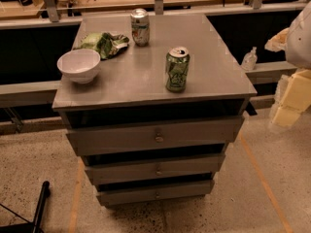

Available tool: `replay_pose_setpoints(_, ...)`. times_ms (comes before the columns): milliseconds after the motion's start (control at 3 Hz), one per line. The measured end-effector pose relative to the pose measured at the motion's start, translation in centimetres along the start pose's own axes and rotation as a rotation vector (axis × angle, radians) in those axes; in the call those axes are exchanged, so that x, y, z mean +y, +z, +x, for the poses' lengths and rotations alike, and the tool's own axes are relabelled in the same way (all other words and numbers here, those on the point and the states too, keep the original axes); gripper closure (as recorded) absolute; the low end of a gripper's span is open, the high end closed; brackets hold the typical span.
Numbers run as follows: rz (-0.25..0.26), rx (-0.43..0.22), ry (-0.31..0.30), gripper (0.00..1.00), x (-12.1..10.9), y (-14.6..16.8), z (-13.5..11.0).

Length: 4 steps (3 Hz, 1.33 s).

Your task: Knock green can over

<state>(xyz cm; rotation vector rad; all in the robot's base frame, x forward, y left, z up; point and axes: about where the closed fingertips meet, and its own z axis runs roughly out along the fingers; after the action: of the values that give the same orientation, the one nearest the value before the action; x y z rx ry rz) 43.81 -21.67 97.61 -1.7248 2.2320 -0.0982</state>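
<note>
The green can [177, 69] stands upright on the grey drawer cabinet's top [146, 76], right of centre and near the front edge. It is shiny green with pale markings, dented, with a silver top. My gripper [291, 101] shows as pale yellow blocks at the right edge of the view, beyond the cabinet's right side and higher than its top. A white part of the arm [301, 33] is above it. The gripper is well apart from the can and holds nothing that I can see.
A silver-white can with red and green print [140, 26] stands at the back. A wrinkled green and white snack bag [103, 43] lies back left, and a white bowl [79, 65] sits at the left. A small clear bottle [250, 59] stands on a ledge to the right.
</note>
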Motion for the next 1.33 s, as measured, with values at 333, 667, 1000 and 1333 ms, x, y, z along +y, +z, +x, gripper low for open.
replay_pose_setpoints(333,0.0,0.0,0.0,0.0,0.0,0.0,0.0)
replay_pose_setpoints(667,0.023,-0.068,0.003,0.0,-2.8,1.0,-0.9)
replay_pose_setpoints(1000,0.102,-0.233,0.011,0.0,-7.2,1.8,-3.1)
replay_pose_setpoints(1333,0.193,-0.474,0.011,0.0,-12.0,1.8,-6.5)
